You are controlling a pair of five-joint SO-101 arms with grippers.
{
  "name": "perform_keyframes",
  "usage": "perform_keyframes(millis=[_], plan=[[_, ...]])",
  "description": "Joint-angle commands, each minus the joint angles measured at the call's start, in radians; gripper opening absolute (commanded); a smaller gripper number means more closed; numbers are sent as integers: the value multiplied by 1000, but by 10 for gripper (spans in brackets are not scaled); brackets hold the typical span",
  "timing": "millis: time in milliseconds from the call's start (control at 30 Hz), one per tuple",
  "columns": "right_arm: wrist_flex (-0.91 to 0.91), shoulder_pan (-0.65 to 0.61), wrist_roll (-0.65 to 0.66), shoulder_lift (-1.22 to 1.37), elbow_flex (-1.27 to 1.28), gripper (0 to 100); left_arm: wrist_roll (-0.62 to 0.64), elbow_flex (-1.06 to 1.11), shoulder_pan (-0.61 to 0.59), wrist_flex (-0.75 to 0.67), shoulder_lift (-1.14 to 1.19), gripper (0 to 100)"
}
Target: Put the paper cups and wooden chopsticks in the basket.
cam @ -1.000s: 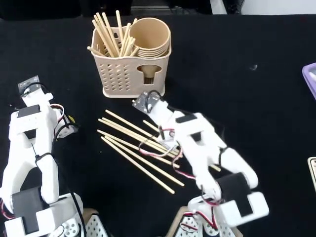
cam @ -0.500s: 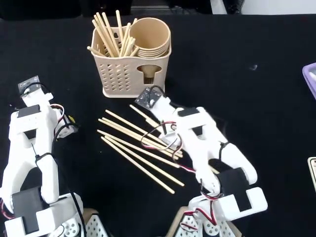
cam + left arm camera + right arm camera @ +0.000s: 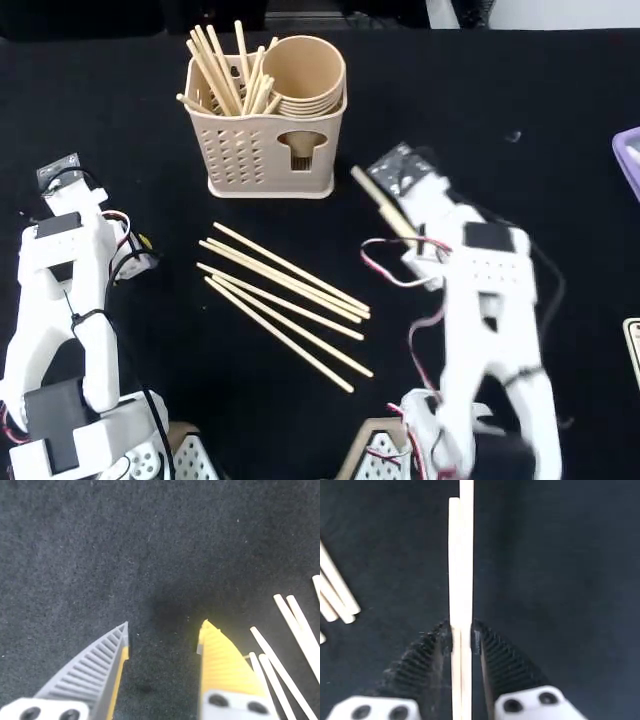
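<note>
Right hand (image 3: 461, 632) clamps two chopsticks (image 3: 461, 555) tight; basket (image 3: 262, 150) sits near, just ahead. Carry them over its rim, tips down, before releasing. Left hand (image 3: 162, 640) hangs open.

Left arm (image 3: 62, 290): you have chunky white plastic segments, with a black block near the base.
Right arm (image 3: 487, 300): yours is the same white shell, with a dark panel.
Cables (image 3: 118, 220): you see thin red, white and black wires looping outside both arms.
Wrist boards (image 3: 60, 172): small and grey.
Left gripper (image 3: 162, 630): you get one grey ribbed finger edged yellow and one yellow finger, on white screwed mounts.
Right gripper (image 3: 461, 630): you get black ribbed fingers, on white screwed mounts.
</note>
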Motion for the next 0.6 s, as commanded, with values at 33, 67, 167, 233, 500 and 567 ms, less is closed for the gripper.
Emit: perform_keyframes(millis=[33,67,167,233,500,567], plan=[[3,-29,-94,-275,-27,10,0,-16,-2,-8,-38,223],[3,-61,-149,-332,-44,10,0,-15,-2,-8,-38,223],[-2,-186,-344,-486,-130,11,0,-13,-2,-8,-38,223],[-57,-301,-468,-556,-180,11,0,-12,-2,-8,-38,223],[-637,-603,-749,-489,-229,11,0,-13,-8,-8,-38,223],[-779,-628,-787,-407,-236,11,0,-15,-8,-9,-38,223]])
